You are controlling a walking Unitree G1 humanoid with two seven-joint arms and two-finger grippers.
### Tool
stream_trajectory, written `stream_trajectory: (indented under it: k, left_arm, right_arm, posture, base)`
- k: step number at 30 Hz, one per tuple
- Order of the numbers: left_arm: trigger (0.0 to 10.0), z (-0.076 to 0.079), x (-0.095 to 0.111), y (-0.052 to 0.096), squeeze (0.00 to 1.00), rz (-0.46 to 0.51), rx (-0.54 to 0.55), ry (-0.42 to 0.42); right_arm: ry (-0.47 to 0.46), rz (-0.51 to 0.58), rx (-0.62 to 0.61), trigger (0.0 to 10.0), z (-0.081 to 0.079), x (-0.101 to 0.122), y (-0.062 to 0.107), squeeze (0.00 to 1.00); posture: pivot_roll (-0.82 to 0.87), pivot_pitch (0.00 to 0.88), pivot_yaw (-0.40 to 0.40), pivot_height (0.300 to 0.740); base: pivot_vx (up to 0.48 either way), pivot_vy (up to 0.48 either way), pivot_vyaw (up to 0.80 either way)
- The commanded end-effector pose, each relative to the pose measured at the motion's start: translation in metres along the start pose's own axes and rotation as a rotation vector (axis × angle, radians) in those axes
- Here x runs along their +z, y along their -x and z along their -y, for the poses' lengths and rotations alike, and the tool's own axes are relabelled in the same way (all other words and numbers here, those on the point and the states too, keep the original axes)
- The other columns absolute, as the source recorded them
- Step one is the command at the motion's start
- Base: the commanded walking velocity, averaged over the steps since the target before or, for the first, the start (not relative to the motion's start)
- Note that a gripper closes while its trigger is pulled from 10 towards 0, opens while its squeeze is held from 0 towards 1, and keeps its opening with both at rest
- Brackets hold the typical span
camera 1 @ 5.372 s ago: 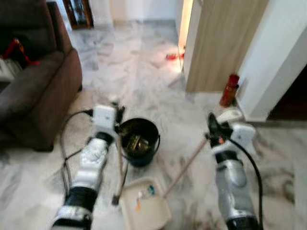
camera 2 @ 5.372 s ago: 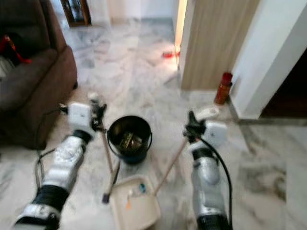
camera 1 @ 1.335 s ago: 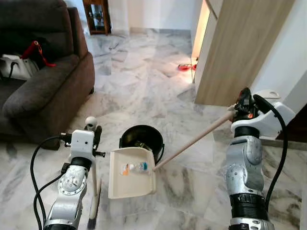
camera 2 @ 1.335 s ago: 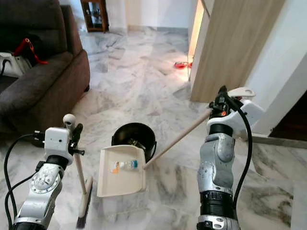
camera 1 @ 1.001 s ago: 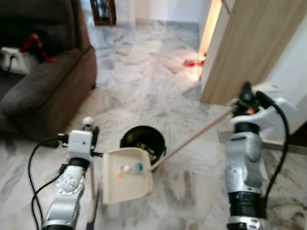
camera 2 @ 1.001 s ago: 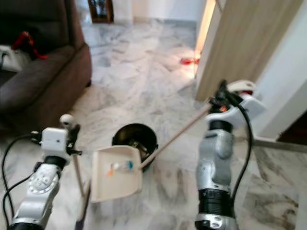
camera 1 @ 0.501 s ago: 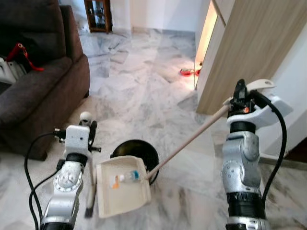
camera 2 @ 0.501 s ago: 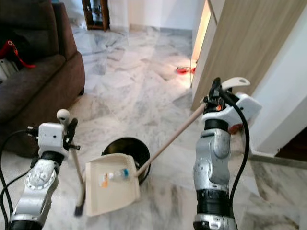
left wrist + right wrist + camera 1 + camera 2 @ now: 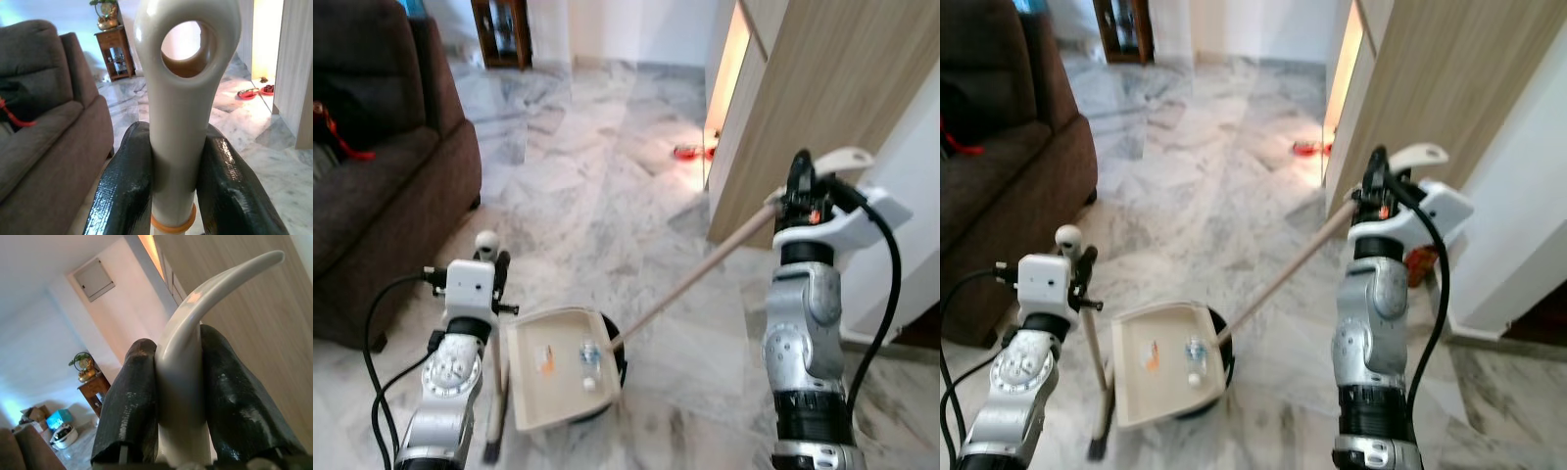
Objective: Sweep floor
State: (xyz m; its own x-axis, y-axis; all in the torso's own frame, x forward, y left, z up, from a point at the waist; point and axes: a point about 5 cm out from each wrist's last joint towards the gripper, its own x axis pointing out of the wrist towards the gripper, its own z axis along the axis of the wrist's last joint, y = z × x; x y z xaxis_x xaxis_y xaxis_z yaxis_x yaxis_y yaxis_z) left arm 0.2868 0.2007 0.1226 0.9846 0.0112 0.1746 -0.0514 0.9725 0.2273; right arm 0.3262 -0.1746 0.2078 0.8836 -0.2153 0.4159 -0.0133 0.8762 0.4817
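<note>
While the right gripper (image 9: 800, 186) pinches the top of the long wooden handle, the dustpan (image 9: 560, 364) hangs at lower centre of the frame, tilted over the black bucket (image 9: 612, 384) so the bits of rubbish (image 9: 588, 358) can slide in, I'd say. Well apart from that gripper, the pan sits at the far end of its stick. Over at lower left, the left gripper (image 9: 495, 276) is clamped on the broom (image 9: 496, 392), holding it upright, bristles on the marble floor (image 9: 597, 196), parked just beside the pan.

floor (image 9: 607, 196): grey marble | on it: sofa (image 9: 372, 215), black bin (image 9: 612, 367), broom head (image 9: 492, 446)
</note>
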Motion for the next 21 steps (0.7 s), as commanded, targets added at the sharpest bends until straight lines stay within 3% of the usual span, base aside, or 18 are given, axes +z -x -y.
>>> stream_trajectory:
  k: [1, 15, 21]
  left_arm:
    - [10.0, 0.004, 0.012, -0.004, 0.0, 0.055, -0.012, 0.006]
    - [10.0, 0.004, 0.012, -0.004, 0.0, 0.056, -0.009, 0.01]
    - [10.0, 0.006, 0.013, -0.004, 0.0, 0.065, -0.017, 0.02]
  right_arm:
    - [-0.053, 0.1, 0.009, 10.0, -0.006, 0.023, -0.008, 0.0]
    - [-0.09, 0.103, 0.055, 10.0, -0.021, 0.026, -0.008, 0.0]
    - [-0.107, 0.085, 0.096, 10.0, -0.031, 0.024, -0.006, 0.0]
  posture:
    - [0.14, 0.012, -0.019, 0.74]
    - [0.15, 0.012, -0.019, 0.74]
    - [0.15, 0.012, -0.019, 0.74]
  base:
    - [0.39, 0.0, 0.0]
    - [0.388, 0.0, 0.0]
    - [0.0, 0.0, 0.0]
